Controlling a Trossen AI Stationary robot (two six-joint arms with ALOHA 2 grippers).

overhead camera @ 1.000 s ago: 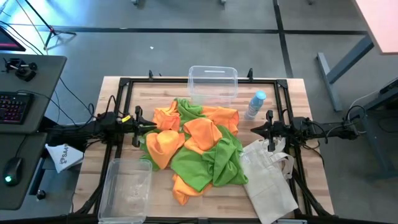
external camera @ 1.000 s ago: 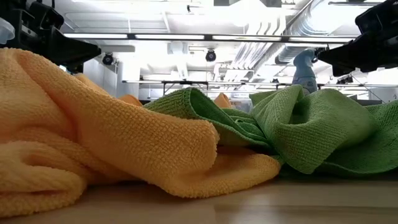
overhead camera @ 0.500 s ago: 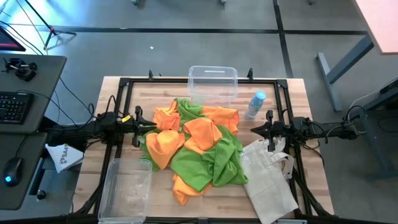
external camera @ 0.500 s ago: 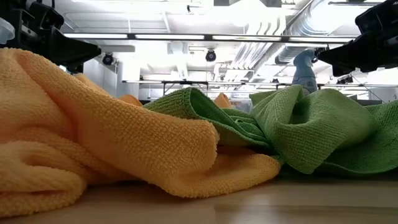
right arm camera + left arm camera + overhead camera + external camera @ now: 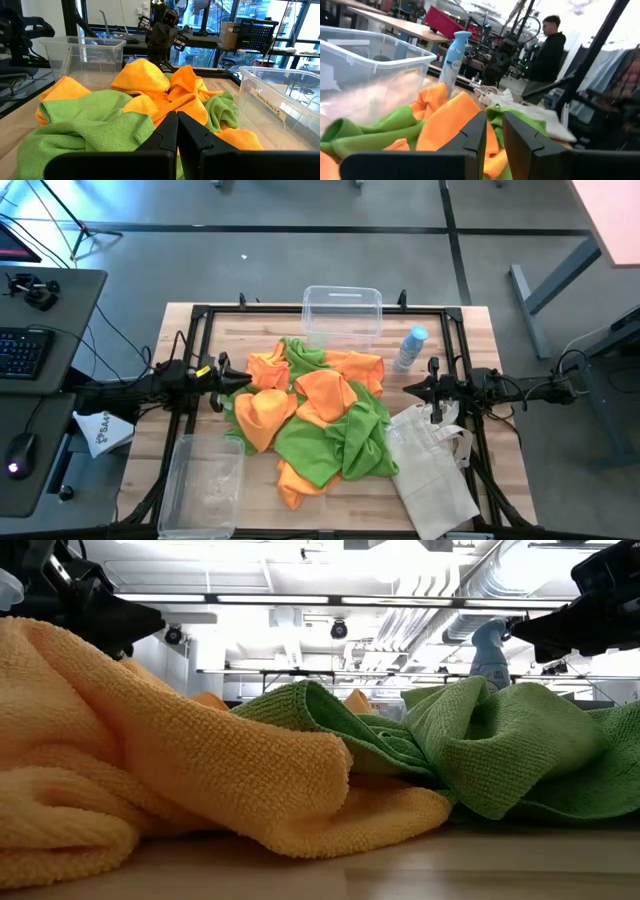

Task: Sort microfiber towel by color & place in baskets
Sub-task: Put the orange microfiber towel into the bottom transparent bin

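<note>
Several microfiber towels (image 5: 320,420) heaped between left end effector (image 5: 232,378), right end effector (image 5: 412,389)

Spray bottle (image 5: 411,347), tote bag (image 5: 432,468), keyboard (image 5: 22,352)

Legible text is scarce. The clear basket (image 5: 280,100) seen from the right wrist view carries a narrow white label strip (image 5: 268,99) along its wall; its small dark print runs slantwise and is too fine to make out with any certainty. The spray bottle (image 5: 451,59) with the blue cap bears a printed front label in the left wrist view, but no word on it can be read. In the high view, a white card (image 5: 100,432) lying beside the worktop (image 5: 480,330) shows dark lettering, also unreadable. No other lettering, numbers or signs can be read.
</note>
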